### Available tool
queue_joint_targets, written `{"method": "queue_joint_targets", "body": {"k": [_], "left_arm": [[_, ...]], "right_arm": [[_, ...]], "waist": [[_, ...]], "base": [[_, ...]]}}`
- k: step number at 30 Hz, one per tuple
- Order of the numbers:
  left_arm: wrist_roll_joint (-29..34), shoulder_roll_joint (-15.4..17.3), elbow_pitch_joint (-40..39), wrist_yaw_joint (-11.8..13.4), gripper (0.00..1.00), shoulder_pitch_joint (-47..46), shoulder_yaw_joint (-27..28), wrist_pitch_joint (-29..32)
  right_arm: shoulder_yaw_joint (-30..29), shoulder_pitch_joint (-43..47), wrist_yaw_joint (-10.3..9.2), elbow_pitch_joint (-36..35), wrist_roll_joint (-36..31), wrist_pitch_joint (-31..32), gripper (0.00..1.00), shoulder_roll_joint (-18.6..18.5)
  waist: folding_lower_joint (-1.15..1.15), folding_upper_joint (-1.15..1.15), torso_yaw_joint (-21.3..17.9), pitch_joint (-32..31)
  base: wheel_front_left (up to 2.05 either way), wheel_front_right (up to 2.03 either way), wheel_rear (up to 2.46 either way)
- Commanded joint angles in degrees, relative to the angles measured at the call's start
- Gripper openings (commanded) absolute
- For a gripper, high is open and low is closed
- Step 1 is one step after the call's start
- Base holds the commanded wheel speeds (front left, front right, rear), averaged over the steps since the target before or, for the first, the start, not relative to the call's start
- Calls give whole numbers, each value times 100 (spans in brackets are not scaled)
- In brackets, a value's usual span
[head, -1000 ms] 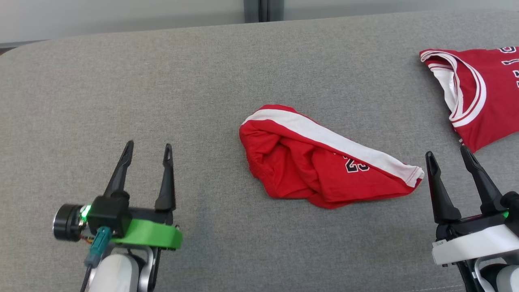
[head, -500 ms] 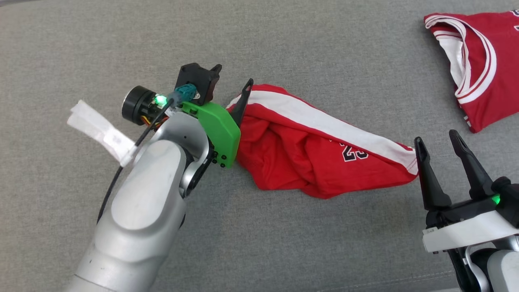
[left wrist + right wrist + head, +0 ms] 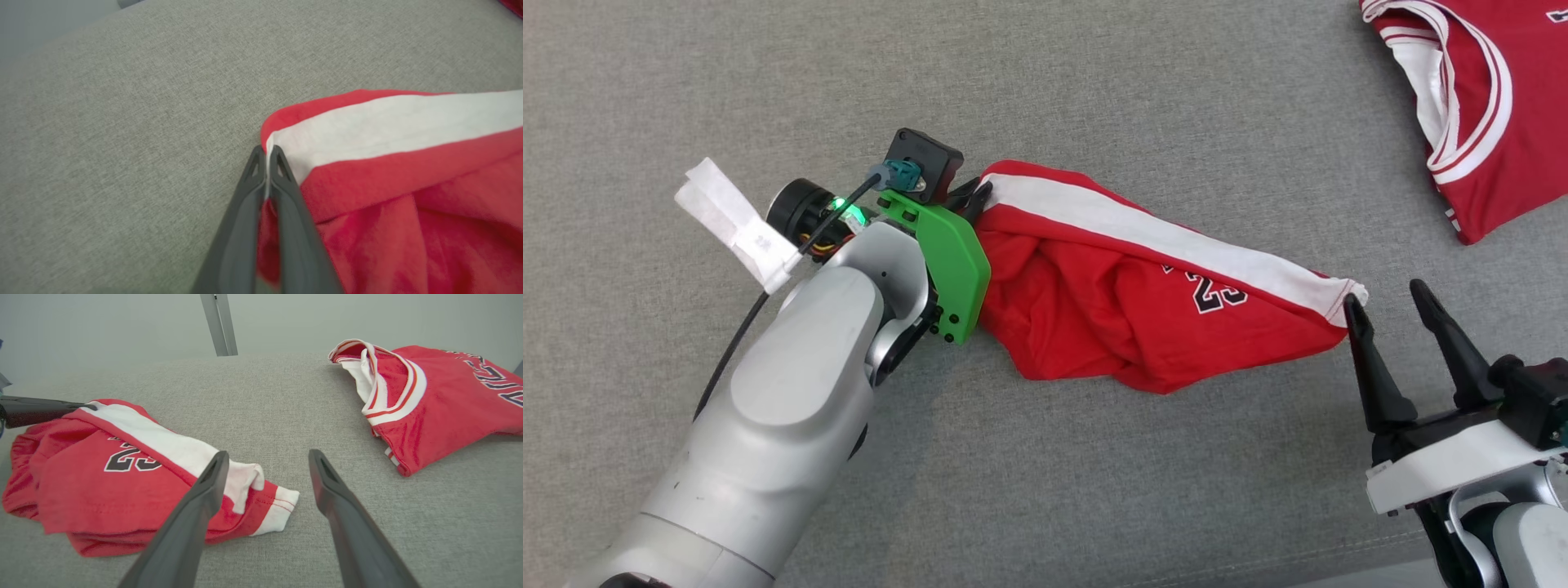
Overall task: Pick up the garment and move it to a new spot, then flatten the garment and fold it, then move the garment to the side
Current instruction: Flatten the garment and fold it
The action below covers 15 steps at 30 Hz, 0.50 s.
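Garment, hidden parts: red shorts [image 3: 1143, 302] with a white side stripe and a dark number 23 are lying crumpled, so the layers are folding under one another and legs and waistband are hard to tell apart.
Left gripper: the left gripper [image 3: 976, 196] is pinching the garment's left end, its fingers pressed together on the cloth where the white stripe begins. In the head view its green mount and pale forearm are covering most of the fingers.
Right gripper: the right gripper [image 3: 1388, 302] is standing with its fingers spread wide, holding nothing. One fingertip is sitting just beside the garment's hemmed right corner, and whether it is touching cannot be told.
Jersey: a red jersey [image 3: 1478, 106] with white trim is lying at the far right, cut off by the frame edge, with its lettering only partly showing.
Surface: a grey woven fabric surface [image 3: 1094, 82] is stretching under everything.
Room: a pale wall and a grey upright post [image 3: 218, 322] are showing beyond the far edge in the right wrist view.
Long axis: the garment is running from far left to near right, the stripe following its far edge.
Ends: the gripped end is pointing left, the hemmed end right.
Place: the garment is lying mid-surface between the two grippers, well apart from the jersey.
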Motion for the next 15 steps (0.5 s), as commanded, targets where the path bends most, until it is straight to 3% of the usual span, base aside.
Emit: {"method": "queue_joint_targets", "body": {"k": [1, 13, 14, 15], "left_arm": [[37, 79, -34, -12, 0, 8, -48, -88], [159, 140, -521, 43, 0, 359, -291, -566], [182, 149, -541, 60, 0, 361, -300, -581], [197, 149, -573, 97, 0, 373, -294, -638]], "right_arm": [[54, -66, -7, 52, 47, 71, 100, -47], [307, -481, -7, 524, 383, 492, 100, -254], [347, -480, -7, 550, 428, 534, 44, -260], [357, -489, -7, 552, 440, 539, 0, -279]], "waist": [[0, 0, 55, 6], [0, 0, 319, 126], [0, 0, 331, 126], [0, 0, 344, 124]], "base": [[0, 0, 0], [0, 0, 0], [0, 0, 0], [0, 0, 0]]}}
